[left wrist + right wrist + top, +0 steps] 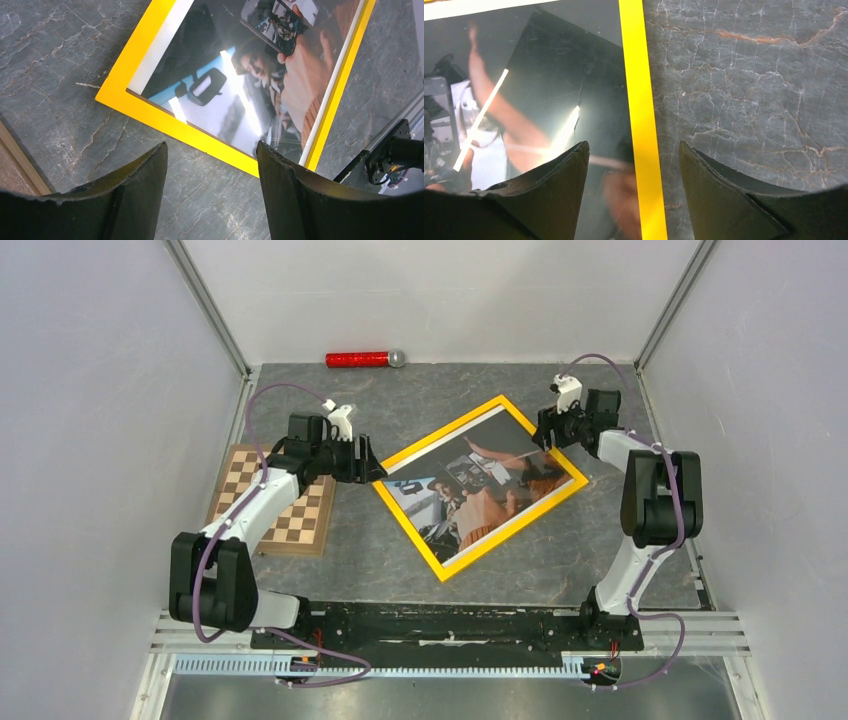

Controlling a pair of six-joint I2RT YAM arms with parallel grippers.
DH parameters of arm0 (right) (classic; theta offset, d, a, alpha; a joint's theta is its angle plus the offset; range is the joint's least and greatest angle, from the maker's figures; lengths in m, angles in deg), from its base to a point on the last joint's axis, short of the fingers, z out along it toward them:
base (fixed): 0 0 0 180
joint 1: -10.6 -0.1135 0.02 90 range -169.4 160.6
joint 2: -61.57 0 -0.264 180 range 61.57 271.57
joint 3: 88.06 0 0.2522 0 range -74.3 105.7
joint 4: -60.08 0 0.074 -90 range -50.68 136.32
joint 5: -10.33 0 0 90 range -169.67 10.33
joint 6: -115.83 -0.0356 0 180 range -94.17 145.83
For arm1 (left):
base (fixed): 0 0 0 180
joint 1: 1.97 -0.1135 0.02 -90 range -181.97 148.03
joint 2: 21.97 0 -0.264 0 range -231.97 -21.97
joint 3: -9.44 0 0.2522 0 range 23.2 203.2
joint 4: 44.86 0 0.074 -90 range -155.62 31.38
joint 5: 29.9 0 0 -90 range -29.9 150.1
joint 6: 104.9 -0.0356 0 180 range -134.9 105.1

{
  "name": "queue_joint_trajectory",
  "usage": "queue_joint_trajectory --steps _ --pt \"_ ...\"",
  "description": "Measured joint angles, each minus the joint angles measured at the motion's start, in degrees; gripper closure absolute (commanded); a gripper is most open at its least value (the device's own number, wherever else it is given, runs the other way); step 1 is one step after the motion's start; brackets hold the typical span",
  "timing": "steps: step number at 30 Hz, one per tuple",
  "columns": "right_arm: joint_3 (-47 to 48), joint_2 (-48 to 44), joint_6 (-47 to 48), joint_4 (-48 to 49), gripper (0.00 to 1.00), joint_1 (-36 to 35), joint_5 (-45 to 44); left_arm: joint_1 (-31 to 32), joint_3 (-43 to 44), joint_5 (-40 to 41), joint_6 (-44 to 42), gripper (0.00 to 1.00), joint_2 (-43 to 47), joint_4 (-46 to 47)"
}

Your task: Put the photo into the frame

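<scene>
The yellow-orange frame (440,568) lies flat and turned diagonally in the middle of the table. The photo (480,490), a dark scene of people in a car, lies inside it face up. My left gripper (372,462) is open and empty just off the frame's left corner; the left wrist view shows the frame's rail (165,120) and the photo (240,75) beyond my fingers (145,185). My right gripper (541,430) is open and empty over the frame's upper right rail; in the right wrist view that rail (639,100) runs between my fingers, with the photo (554,90) on its left.
A brown-and-cream chessboard (290,522) lies at the left under my left arm. A red cylinder with a silver cap (362,359) lies by the back wall. White walls close in the left, right and back sides.
</scene>
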Motion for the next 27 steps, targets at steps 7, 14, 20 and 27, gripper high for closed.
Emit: queue_joint_trajectory --steps 7,14,20,27 --pt "3.26 4.63 0.35 -0.04 0.42 0.00 0.11 0.00 -0.04 0.02 -0.07 0.28 0.00 -0.20" --pt "3.82 6.91 0.74 -0.11 0.50 0.00 0.11 0.00 -0.07 -0.09 -1.33 0.28 0.00 -0.20" --pt "4.20 7.45 1.05 -0.11 0.54 0.00 0.11 0.00 -0.07 -0.09 -2.16 0.28 0.00 -0.20" --pt "4.22 7.45 1.05 -0.11 0.57 0.02 0.04 0.00 -0.09 -0.13 -3.21 0.28 0.00 -0.22"
